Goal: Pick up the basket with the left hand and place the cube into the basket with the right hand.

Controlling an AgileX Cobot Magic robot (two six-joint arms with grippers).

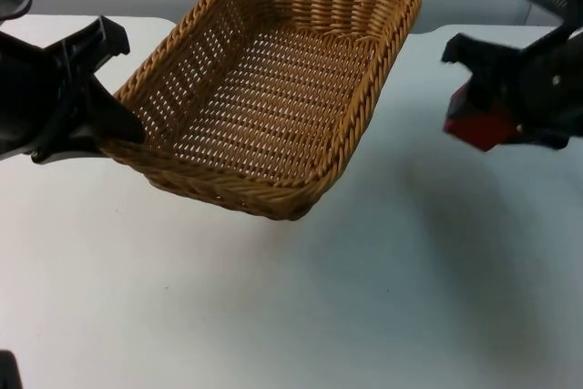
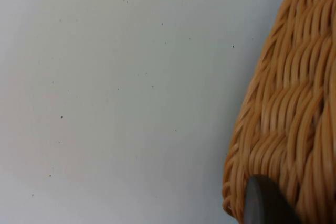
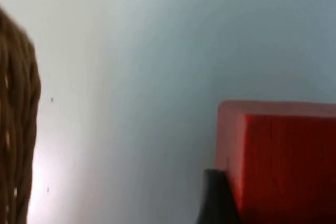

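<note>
Baskets: you have one basket (image 1: 282, 88), left pincer (image 1: 114, 138) clamped on its rim, lifted off the surface (image 1: 364, 298).
Cubes: one red cube (image 1: 478, 125), clamped in your right pincer (image 1: 487, 102).

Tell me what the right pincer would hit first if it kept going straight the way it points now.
Probably the bare white table: the right pincer, shut on the red cube, looks down onto it. The basket, held up by the left pincer, sits off to the side, though depth is unclear.
</note>
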